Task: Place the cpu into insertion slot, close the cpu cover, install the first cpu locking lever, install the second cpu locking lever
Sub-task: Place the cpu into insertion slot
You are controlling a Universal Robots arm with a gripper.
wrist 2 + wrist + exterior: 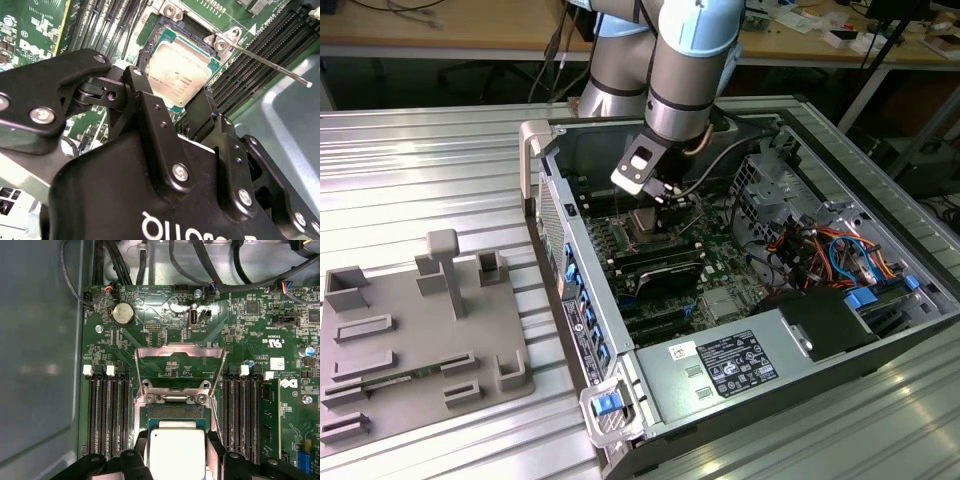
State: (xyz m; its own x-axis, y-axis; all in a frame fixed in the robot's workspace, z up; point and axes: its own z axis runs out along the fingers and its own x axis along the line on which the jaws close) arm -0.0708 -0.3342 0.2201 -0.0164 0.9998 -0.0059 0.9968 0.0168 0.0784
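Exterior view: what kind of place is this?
Probably a robotics lab or workshop: a robot arm reaches into an open computer case on a ribbed metal table, with cluttered wooden workbenches behind.

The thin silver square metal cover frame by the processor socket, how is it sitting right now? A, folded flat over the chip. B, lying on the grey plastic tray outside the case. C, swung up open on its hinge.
C: in the first wrist view the thin silver metal cover frame stands raised on its hinge, green board showing through its cut-out, and the flat square silvery-grey chip lies uncovered.
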